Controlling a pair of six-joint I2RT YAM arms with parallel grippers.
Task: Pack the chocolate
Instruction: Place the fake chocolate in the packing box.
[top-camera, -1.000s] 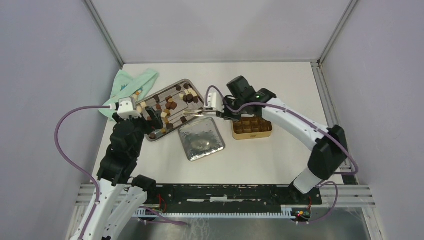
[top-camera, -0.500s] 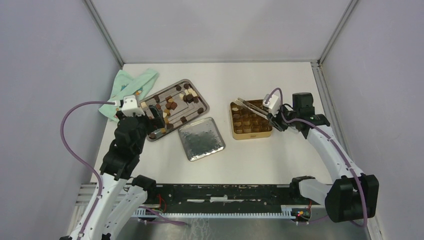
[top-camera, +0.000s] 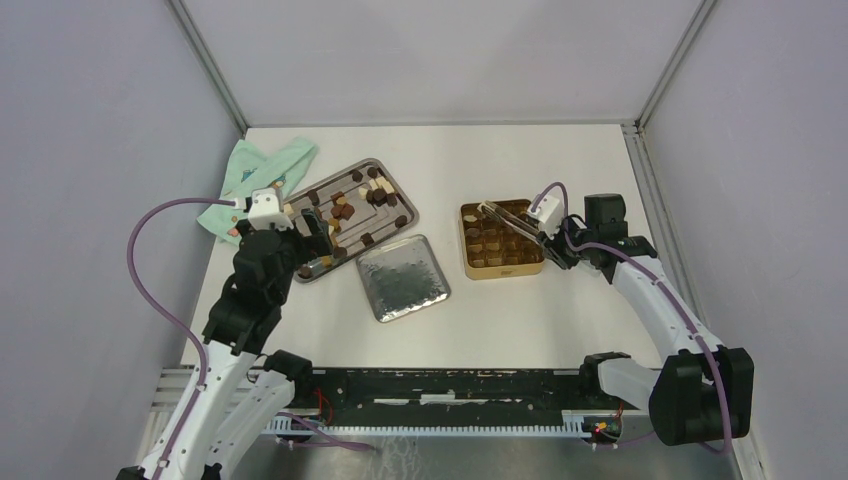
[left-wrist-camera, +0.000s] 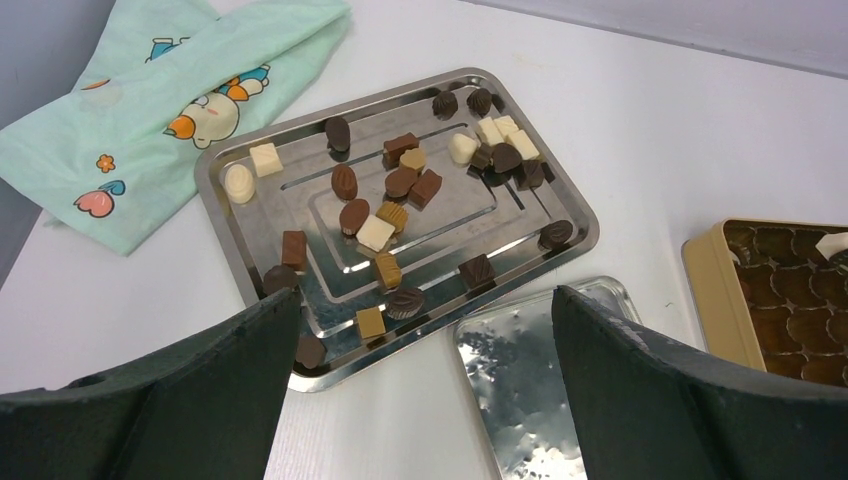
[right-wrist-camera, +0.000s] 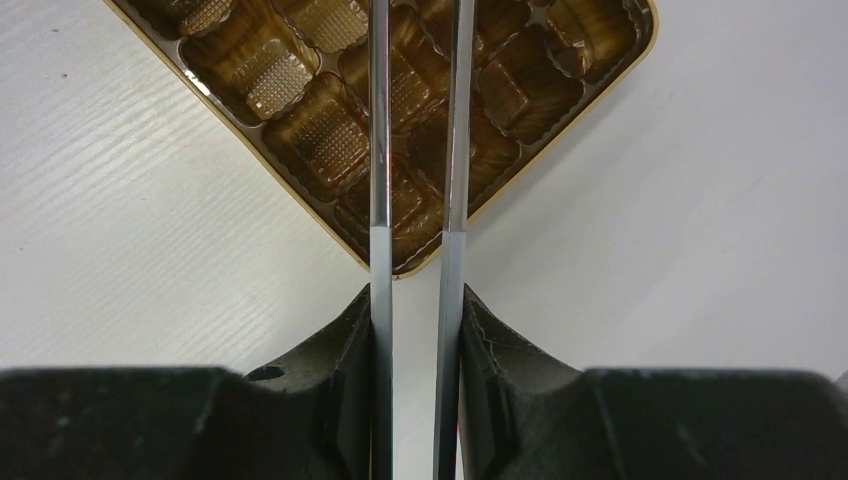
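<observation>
While the right pincer (right-wrist-camera: 415, 300) clamps tongs (right-wrist-camera: 379, 150) over the tin (top-camera: 505, 270), chocolate (left-wrist-camera: 400, 182) lies below the gaping left pincer (left-wrist-camera: 425, 300).

Table (top-camera: 440, 150) holds cloth (top-camera: 262, 172), steel tray (left-wrist-camera: 300, 200), gold tin (top-camera: 505, 270), perhaps its lid (top-camera: 403, 278).

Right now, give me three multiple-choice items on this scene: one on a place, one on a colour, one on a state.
1. Where do most chocolates lie? A in the tin; B on the tray; C on the lid.
2. The cloth's colour? A red; B black; C mint green.
3. The left hand's state? A open; B shut on a chocolate; C shut on the lid.
Answers: 1 B, the pieces are scattered over the tray; 2 C, pale green with cartoon prints; 3 A, its fingers stand wide apart, gripping nothing.
</observation>
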